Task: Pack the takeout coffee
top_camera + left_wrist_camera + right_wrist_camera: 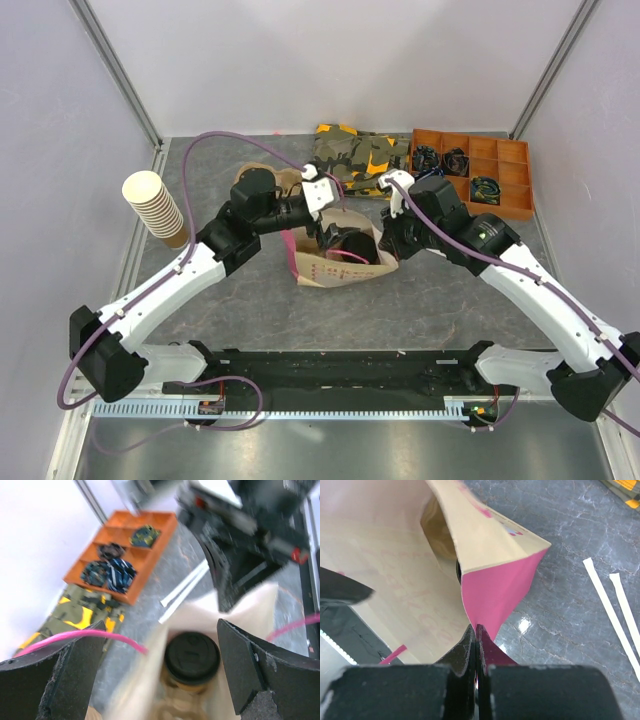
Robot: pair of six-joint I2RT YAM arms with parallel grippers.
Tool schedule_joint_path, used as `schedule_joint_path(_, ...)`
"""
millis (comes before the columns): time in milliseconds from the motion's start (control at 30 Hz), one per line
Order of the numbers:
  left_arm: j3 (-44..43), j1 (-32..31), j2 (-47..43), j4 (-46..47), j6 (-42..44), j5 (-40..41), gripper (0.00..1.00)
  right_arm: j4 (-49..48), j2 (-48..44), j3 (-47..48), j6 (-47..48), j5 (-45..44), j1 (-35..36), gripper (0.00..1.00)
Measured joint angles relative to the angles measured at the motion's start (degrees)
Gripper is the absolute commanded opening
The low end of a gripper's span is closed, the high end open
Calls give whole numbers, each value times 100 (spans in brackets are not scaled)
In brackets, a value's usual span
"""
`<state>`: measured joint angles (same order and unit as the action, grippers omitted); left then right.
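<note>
1. One stack of lidless cups (155, 205) stands well left of the paper bag (335, 270). It is untouched and is not the cup to pack.
2. Above the bag mouth hovers the left tool (160, 662), spread wide and holding nothing.
3. Inside the bag, the takeout coffee (192, 655) stands upright with its lid on. It looks packed.
4. On the bag's right rim, the right tool (476, 635) is pinched tight, likely to keep the mouth open.
5. Beyond the bag and to its right sits an orange tray (470, 170), not in use.
</note>
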<state>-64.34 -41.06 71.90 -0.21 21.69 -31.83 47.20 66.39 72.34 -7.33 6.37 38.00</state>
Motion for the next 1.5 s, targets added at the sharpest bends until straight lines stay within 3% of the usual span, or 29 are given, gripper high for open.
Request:
schedule_joint_path(167, -175, 48, 0, 212, -293, 52, 100, 177, 164, 188, 4, 90, -42, 10)
schedule_joint_path(267, -192, 57, 0, 251, -396, 149, 100, 249, 308, 282, 4, 131, -68, 28)
schedule_joint_path(800, -216, 173, -7, 361, -551, 586, 100, 474, 855, 787, 120, 166, -85, 62)
schedule_joint_path(1200, -273, 210, -13, 380, -560, 695, 100, 472, 1016, 1045, 138, -7, -221, 73)
schedule_joint_path(1500, -542, 391, 79, 380, -669, 911, 100, 472, 1119, 1235, 144, -136, -417, 74)
